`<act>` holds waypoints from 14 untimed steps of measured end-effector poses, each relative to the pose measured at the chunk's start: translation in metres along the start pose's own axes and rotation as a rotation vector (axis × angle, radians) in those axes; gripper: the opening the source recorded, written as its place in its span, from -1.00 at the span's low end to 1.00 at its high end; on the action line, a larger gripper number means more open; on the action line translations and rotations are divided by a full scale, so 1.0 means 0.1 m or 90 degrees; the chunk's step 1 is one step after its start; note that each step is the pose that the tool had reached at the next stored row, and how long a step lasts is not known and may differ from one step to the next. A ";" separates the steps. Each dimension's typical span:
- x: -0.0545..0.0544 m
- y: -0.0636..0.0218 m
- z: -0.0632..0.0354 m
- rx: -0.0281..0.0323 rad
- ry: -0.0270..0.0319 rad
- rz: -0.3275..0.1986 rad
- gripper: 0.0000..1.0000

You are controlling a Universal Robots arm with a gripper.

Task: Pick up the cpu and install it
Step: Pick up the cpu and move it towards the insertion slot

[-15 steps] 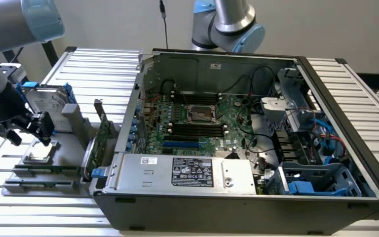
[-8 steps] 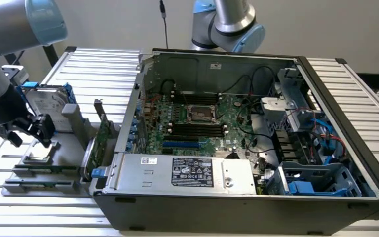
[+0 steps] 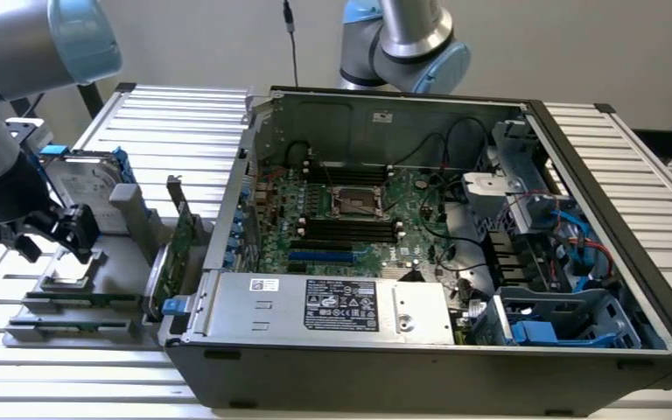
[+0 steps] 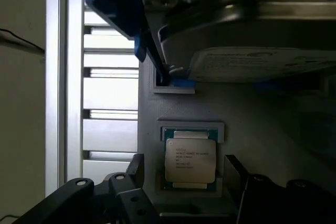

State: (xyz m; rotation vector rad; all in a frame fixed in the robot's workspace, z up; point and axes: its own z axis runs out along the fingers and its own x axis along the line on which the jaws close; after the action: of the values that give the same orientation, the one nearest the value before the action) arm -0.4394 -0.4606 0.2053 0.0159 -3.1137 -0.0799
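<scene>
The cpu (image 4: 190,161), a small square chip with a silvery-grey top, lies flat in a recess of the grey holder tray (image 4: 262,124). My gripper (image 4: 184,177) is open, and its black fingers (image 4: 134,174) stand on either side of the chip, apart from it. In the exterior view the gripper (image 3: 53,238) hangs over the tray (image 3: 126,219) at the exterior view's left, just above the cpu (image 3: 67,282). The empty processor socket (image 3: 357,202) sits in the middle of the motherboard inside the open computer case (image 3: 616,262).
A silver hard drive with blue rails (image 3: 85,179) stands on edge in the tray right behind the gripper. Memory sticks (image 3: 66,303) lie at the tray's front and an expansion card (image 3: 178,236) stands beside the case. A second arm (image 3: 406,44) rises behind the case.
</scene>
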 end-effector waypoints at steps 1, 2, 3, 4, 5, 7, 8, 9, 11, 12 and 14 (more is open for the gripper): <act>0.00 0.000 0.007 0.0010 -0.0007 0.000 0.43; 0.00 0.000 0.011 0.0020 -0.0016 0.000 0.43; 0.00 -0.001 0.014 0.0027 -0.0023 0.000 0.43; 0.00 -0.001 0.018 0.0034 -0.0028 0.000 0.43; 0.00 -0.001 0.022 0.0041 -0.0035 0.000 0.43; 0.00 -0.002 0.029 0.0054 -0.0048 0.000 0.43; 0.00 -0.002 0.033 0.0062 -0.0054 0.000 0.43; 0.00 -0.002 0.038 0.0068 -0.0061 0.000 0.43; 0.00 -0.002 0.050 0.0079 -0.0073 0.000 0.43; 0.00 -0.003 0.058 0.0084 -0.0078 0.000 0.43; 0.00 -0.004 0.075 0.0097 -0.0087 0.000 0.43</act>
State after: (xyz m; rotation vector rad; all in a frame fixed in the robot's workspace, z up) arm -0.4395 -0.4606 0.1979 0.0162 -3.1279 -0.0567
